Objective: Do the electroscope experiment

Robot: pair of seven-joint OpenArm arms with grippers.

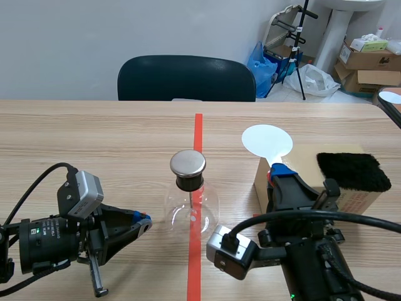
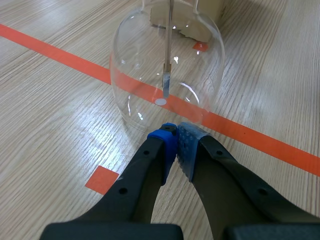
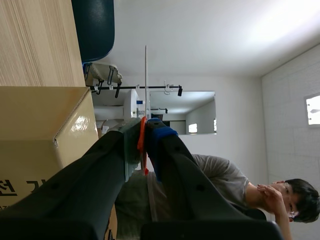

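Seemingly, right gripper pinches the white paddle, edge-on wrist-side.

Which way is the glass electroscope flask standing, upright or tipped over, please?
Upright: the glass flask rests on its base on the table, its metal cap on top, and the inner rod hangs straight down.

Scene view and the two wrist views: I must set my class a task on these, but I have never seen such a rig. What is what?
A two-armed robot works at a wooden table. The scene view looks out from between the arms; each wrist view looks past one arm's hand. Mid-table stands a glass electroscope flask with a metal cap. The left hand, shut and empty, is close by its base. The right hand is shut on a white paddle, beside a cardboard box bearing a black furry pad.
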